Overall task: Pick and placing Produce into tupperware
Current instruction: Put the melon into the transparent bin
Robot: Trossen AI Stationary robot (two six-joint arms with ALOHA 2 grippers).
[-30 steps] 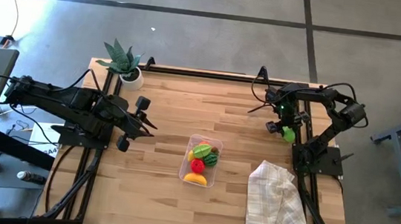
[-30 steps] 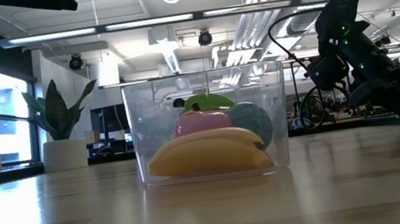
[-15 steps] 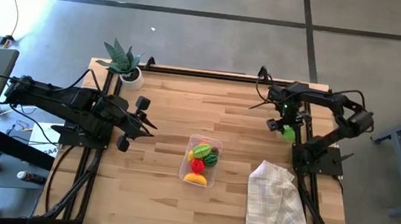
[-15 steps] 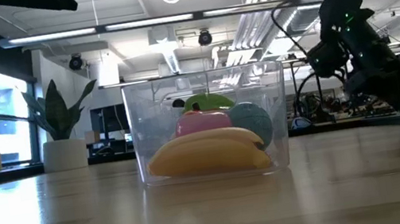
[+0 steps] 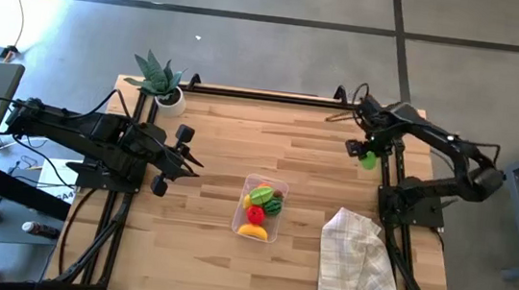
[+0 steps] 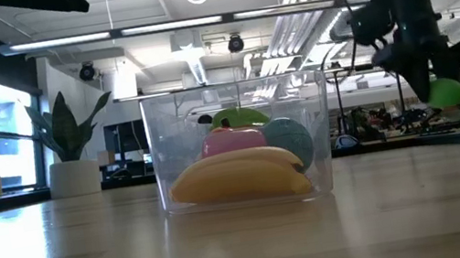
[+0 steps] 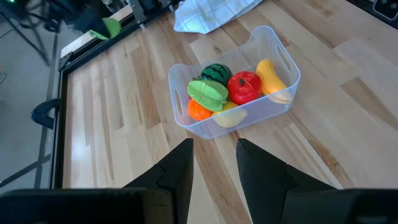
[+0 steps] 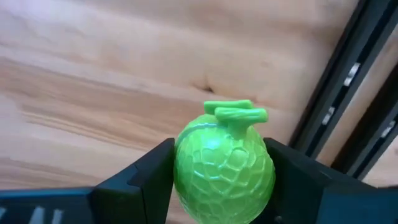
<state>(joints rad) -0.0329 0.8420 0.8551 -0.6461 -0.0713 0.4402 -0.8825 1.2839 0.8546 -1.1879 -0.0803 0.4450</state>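
A green toy melon (image 8: 225, 163) is pinched between the two fingers of the right gripper (image 5: 367, 157), one finger pressed against each side, with its stem facing away from the wrist. It is held above the wooden table (image 5: 222, 131), clear of the surface, near the far right edge. The clear tupperware (image 5: 262, 208) is set well apart from it, at the table's middle, and holds a banana (image 6: 237, 176), a red fruit (image 7: 243, 86), a watermelon (image 7: 216, 72) and an orange (image 7: 198, 110). The left gripper (image 5: 190, 165) is held to the tub's left, its fingers slightly parted around nothing.
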